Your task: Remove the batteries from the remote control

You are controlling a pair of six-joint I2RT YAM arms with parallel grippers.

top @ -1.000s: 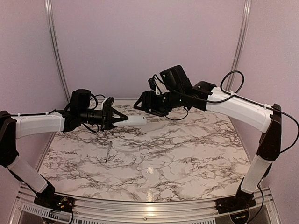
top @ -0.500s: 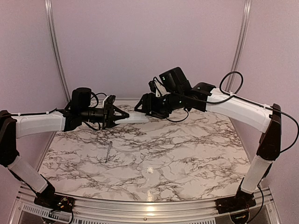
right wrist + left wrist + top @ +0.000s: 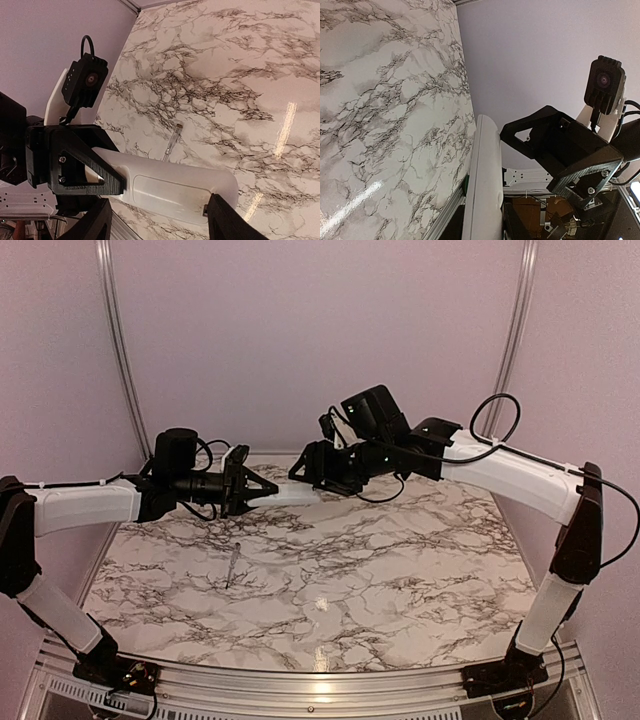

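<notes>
Right claw (image 3: 160,216) sits nearest, its two fingers apart and both on the same side of the remote (image 3: 170,187), one near its free end; whether one finger already touches the remote's corner I cannot tell. The remote hangs in the air over the table (image 3: 250,75), lying roughly level, with its back face turned toward the right wrist camera. On that face the outline of the cover panel (image 3: 162,189) looks closed and seated. Beyond it, the left claw (image 3: 256,492) is clamped on the remote's other end. Farther off, a thin silvery tool (image 3: 171,144) lies alone on the table. No batteries show anywhere, so they are most likely inside. By my reading, only the lift and hold is done; opening the cover and removing both batteries remain.
</notes>
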